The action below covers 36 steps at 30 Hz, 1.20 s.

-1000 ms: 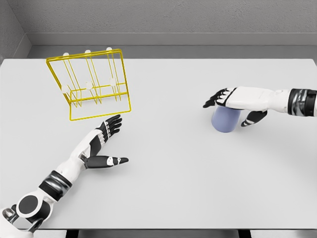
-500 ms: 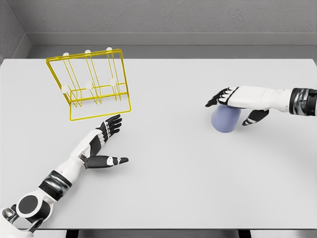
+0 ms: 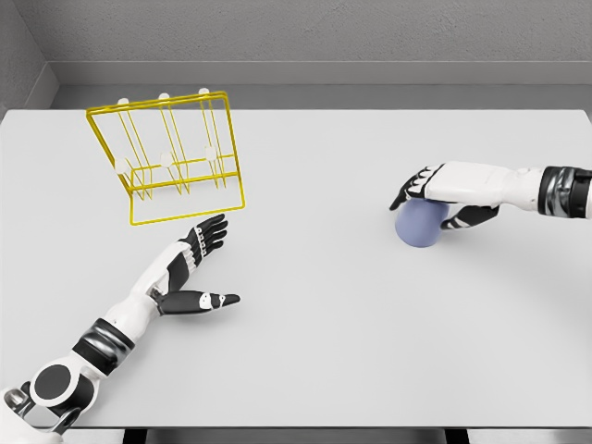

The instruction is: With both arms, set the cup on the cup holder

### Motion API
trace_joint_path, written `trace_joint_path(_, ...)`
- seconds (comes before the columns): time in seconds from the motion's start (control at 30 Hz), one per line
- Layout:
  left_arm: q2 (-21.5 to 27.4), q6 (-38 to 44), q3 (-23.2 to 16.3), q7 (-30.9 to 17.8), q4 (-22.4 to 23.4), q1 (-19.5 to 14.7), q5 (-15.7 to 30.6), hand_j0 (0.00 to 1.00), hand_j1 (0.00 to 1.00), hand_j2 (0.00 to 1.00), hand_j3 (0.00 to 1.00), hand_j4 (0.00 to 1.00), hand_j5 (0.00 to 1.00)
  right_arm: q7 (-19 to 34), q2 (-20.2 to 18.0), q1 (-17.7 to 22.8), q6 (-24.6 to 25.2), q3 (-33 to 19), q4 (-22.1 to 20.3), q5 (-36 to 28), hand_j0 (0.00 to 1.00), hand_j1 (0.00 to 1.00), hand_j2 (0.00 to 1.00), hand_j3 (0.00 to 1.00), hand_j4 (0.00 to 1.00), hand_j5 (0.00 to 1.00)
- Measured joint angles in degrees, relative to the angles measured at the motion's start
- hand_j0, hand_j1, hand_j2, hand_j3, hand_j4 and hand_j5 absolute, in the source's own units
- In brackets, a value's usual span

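Observation:
A pale blue cup (image 3: 418, 225) stands on the right part of the white table (image 3: 314, 333). My right hand (image 3: 433, 200) reaches in from the right and wraps the cup from above, fingers curled down over its far side and thumb against its near right side. The yellow wire cup holder (image 3: 172, 155), with white-tipped pegs, stands at the back left. In front of the holder my left hand (image 3: 205, 268) rests on the table, open, with fingers stretched toward the rack and the thumb pointing right.
The grey back wall runs behind the table's far edge (image 3: 296, 110). The near edge of the table lies along the bottom of the view.
My right hand's fingers have curled down and closed around the cup. The cup looks about as tall as before under the hand. My left arm has not moved.

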Motion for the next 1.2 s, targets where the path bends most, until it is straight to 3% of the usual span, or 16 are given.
trace_joint_path(0.23, 0.0, 0.0, 0.0, 0.0, 0.0, 0.0, 0.0, 1.0, 1.0, 1.0, 1.0, 1.0, 1.0, -0.2, 1.1, 0.1, 0.2, 0.0, 0.0, 0.1, 0.65, 0.65, 0.65, 0.65, 0.65, 0.65)
trace_joint_path(0.5, 0.0, 0.0, 0.1, 0.0, 0.0, -0.1, 0.0, 1.0, 1.0, 1.0, 1.0, 1.0, 1.0, 0.0, 1.5, -0.4, 0.0, 0.0, -0.4, 0.3, 0.65, 0.65, 0.65, 0.65, 0.65, 0.65)
trace_joint_path(1.2, 0.1, 0.0, 0.5, 0.1, 0.0, -0.3, -0.1, 1.0, 1.0, 1.0, 1.0, 1.0, 1.0, 0.5, 1.1, -1.4, -0.4, 0.0, -7.4, 0.2, 0.65, 0.65, 0.65, 0.65, 0.65, 0.65)
